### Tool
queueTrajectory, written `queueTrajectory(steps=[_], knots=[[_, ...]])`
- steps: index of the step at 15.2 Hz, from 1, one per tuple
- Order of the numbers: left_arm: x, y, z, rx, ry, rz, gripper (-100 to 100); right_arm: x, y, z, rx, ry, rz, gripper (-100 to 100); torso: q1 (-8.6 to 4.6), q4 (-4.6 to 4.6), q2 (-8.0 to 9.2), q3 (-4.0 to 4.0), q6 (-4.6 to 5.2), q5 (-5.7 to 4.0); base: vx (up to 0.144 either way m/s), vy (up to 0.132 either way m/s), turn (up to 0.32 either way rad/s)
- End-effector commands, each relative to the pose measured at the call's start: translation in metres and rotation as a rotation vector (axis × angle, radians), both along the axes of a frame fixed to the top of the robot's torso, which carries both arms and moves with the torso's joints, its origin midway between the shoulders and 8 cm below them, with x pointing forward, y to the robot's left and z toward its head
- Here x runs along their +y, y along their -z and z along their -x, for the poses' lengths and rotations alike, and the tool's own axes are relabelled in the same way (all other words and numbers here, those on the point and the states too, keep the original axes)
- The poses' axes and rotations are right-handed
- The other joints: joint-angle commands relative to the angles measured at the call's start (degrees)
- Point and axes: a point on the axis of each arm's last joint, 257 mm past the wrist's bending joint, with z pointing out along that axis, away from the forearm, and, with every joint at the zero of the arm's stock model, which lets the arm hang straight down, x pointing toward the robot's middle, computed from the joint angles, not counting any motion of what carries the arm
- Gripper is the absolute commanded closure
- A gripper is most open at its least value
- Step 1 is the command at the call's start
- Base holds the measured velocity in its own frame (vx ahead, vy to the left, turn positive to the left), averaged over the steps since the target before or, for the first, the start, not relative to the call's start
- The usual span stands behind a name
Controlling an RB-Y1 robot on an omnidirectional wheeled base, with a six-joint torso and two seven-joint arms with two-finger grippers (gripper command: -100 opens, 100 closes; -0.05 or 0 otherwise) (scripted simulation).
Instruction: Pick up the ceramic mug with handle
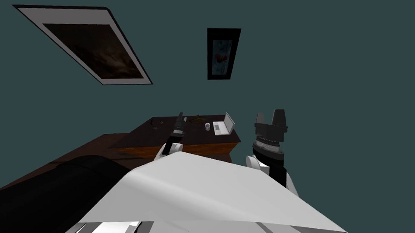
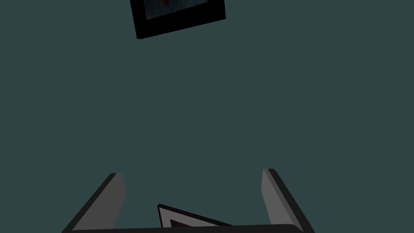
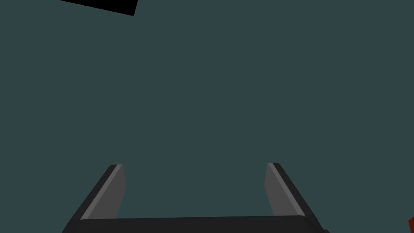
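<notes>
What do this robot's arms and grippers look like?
Both arms are white with dark joints: the left arm, and the right arm ending in a dark ribbed wrist. The left gripper and right gripper each have two thin, grey, blade-like fingers on a dark box.

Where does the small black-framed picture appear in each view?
Head view: black-framed picture on the teal wall, above the table.
Left wrist view: on that wall ahead of the left gripper, above its open fingers.
Right wrist view: only a corner of its frame, at the top-left edge, above the right gripper.
Shared landmark: the teal wall.
</notes>
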Motion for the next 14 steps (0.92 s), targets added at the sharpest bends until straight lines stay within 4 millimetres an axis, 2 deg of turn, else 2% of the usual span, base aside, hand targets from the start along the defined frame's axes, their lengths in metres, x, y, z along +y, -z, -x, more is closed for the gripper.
queueTrajectory(steps=[1,2,3,4,10,11,12,14], knots=[[0.017,0.025,-0.012,0.081,0.002,0.015,-100,0.0,0.0,0.0,0.0,0.0,0.0,0,0.0,0.0,0.0,0.0,0.0,0.0,-0.016,-0.059,-0.461],[0.018,0.032,-0.014,0.1,-0.001,0.015,-100,0.0,0.0,0.0,0.0,0.0,0.0,0,-0.03,0.0,0.0,0.0,0.04,-0.01,-0.014,-0.043,-0.334],[0.029,0.049,-0.021,0.151,-0.003,0.025,-100,0.0,0.0,0.0,0.0,0.0,0.0,0,-0.01,0.0,0.0,0.0,-0.01,-0.01,-0.007,-0.038,-0.278],[0.03,0.052,-0.022,0.159,-0.005,0.026,-100,0.0,0.0,0.0,0.0,0.0,0.0,0,0.0,0.0,-0.01,-0.01,0.0,0.0,-0.005,-0.035,-0.215],[0.076,0.117,-0.04,0.354,-0.037,0.074,-100,0.0,0.0,0.0,0.0,0.0,0.0,0,0.0,0.0,-0.02,-0.01,0.03,-0.01,-0.004,-0.046,-0.324],[0.076,0.117,-0.04,0.354,-0.037,0.074,-100,0.0,0.0,0.0,0.0,0.0,0.0,0,0.02,-0.01,-0.03,-0.02,-0.01,0.0,0.005,-0.023,-0.063],[0.093,0.134,-0.044,0.408,-0.052,0.093,-100,0.0,0.0,0.0,0.0,0.0,0.0,0,0.06,-0.01,-0.03,-0.02,-0.06,0.0,0.012,-0.035,-0.291],[0.095,0.14,-0.043,0.423,-0.056,0.096,-100,0.0,0.0,0.0,0.0,0.0,0.0,0,0.05,-0.01,-0.06,-0.04,0.0,0.01,0.008,-0.027,-0.21]])
